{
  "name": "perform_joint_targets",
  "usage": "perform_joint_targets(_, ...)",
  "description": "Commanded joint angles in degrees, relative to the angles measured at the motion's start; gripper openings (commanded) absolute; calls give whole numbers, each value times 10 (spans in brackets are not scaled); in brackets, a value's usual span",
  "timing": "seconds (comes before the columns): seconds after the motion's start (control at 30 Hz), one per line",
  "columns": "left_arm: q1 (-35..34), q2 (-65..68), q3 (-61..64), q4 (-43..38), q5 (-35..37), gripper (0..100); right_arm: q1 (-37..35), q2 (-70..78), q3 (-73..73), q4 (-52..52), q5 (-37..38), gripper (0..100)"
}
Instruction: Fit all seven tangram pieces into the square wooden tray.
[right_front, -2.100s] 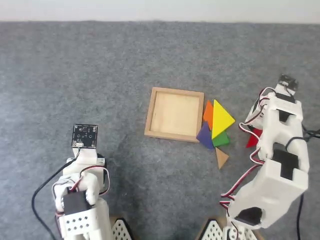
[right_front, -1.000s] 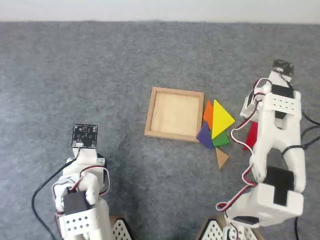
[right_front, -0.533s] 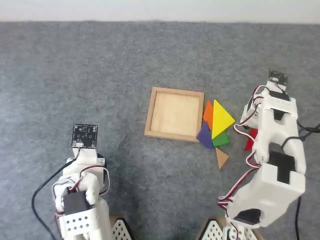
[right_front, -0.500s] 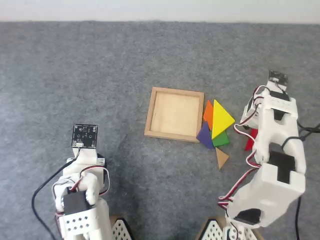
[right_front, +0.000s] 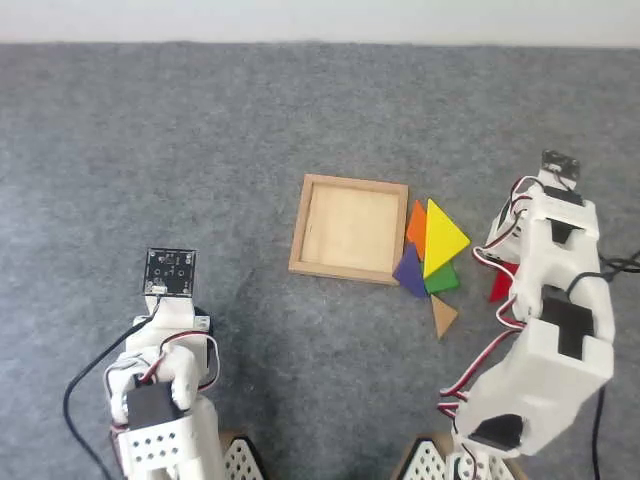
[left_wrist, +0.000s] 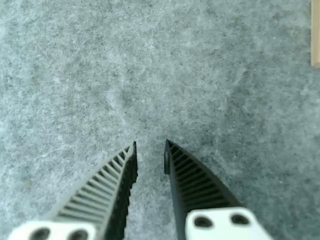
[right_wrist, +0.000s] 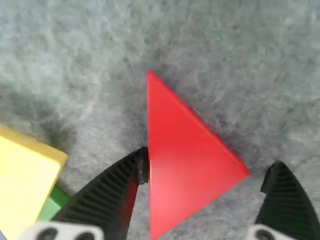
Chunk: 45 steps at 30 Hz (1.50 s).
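Your left gripper (left_wrist: 151, 145) sits low over bare carpet on its folded arm, jaws barely parted, gripping nothing, the wooden tray (right_front: 298, 235) off to its right. Your right gripper (right_wrist: 210, 162) points down, spread wide astride the red triangle (right_wrist: 185, 160), one finger touching its edge.

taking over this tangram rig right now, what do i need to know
Left claw: open, holding nothing, over bare carpet.
Right claw: open, straddling the red triangle, not gripped yet.
Tray: no piece inside. Orange piece, yellow triangle, purple piece and green piece cluster beside its edge nearest the right arm; tan triangle lies just past them.
Done: nothing placed.
Left: every piece.
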Motion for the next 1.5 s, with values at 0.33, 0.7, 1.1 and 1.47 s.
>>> perform_joint_targets(0.33,-3,-7,-4,0,1,90,4,2,-21,4,10,349)
perform_joint_targets(0.7,-3,-7,-4,0,1,90,4,2,-20,0,18,260)
perform_joint_targets(1.1,-3,-7,-4,0,1,90,3,-49,-18,29,18,259)
perform_joint_targets(1.47,-3,-7,-4,0,1,90,-58,-208,-18,131,-6,258)
